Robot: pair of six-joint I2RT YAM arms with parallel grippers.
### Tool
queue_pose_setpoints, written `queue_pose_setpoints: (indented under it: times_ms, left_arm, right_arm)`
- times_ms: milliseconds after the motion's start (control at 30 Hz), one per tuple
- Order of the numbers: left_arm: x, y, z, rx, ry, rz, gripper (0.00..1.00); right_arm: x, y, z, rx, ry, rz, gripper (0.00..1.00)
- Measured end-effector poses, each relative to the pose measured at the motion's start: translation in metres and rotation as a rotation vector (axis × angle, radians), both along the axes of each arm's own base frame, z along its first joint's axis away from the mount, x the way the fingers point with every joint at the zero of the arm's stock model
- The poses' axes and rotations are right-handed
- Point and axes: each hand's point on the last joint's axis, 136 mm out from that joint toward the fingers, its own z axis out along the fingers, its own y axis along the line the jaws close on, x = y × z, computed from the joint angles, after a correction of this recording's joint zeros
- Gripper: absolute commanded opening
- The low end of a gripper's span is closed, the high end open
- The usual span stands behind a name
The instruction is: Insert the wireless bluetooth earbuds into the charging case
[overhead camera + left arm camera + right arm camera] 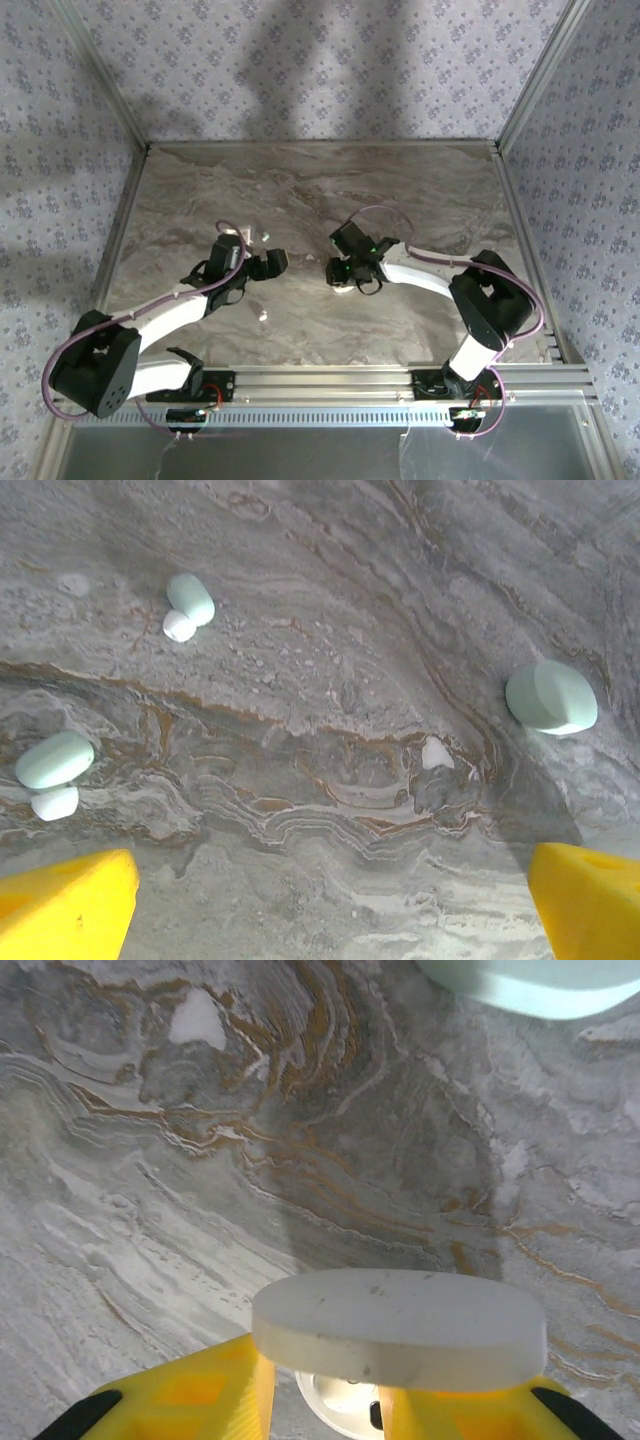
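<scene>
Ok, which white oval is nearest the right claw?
The flat oval right at the right claw, spanning its yellow fingers; the other oval lies apart at the view's top edge.

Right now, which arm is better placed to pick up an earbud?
Left: the left gripper is open, facing an earbud; the right gripper is closing on the charging case.

table (400, 200): grey-brown marble top | walls (300, 60): floral pattern | frame rail (330, 378): metal, near edge

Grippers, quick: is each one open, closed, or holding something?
Left gripper: open, holding nothing.
Right gripper: closing on the charging case.
</scene>
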Motion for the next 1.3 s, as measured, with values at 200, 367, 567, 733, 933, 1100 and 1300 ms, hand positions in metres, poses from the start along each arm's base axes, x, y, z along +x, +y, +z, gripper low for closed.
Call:
queue_pose_setpoints:
  times_ms: [200, 367, 567, 733, 933, 1100, 1300]
  left_arm:
    - [0.0, -0.004, 0.0, -0.009, 0.007, -0.016, 1.0]
    - [-0.001, -0.007, 0.001, -0.012, 0.005, -0.026, 1.0]
    - [-0.001, -0.01, 0.004, -0.018, -0.002, -0.035, 1.0]
    - [-0.002, -0.013, 0.005, -0.019, -0.002, -0.042, 1.0]
    - [-0.003, -0.015, 0.005, -0.019, -0.002, -0.051, 1.0]
    - [-0.005, -0.019, 0.003, -0.019, 0.005, -0.065, 1.0]
    - [-0.006, -0.022, 0.004, -0.022, 0.002, -0.074, 1.0]
  right_arm:
    - [-0.002, 0.0, -0.005, -0.038, 0.013, -0.009, 0.33]
    - [-0.001, -0.001, -0.007, -0.056, 0.018, -0.024, 0.3]
    - [0.005, 0.001, -0.008, -0.075, 0.013, -0.043, 0.28]
    - [0.007, 0.002, -0.009, -0.104, 0.009, -0.055, 0.27]
    - [0.007, 0.002, -0.01, -0.184, -0.014, -0.061, 0.27]
    - [0.007, 0.002, -0.011, -0.237, -0.035, -0.063, 0.23]
    - [0.007, 0.002, -0.01, -0.246, -0.039, -0.078, 0.13]
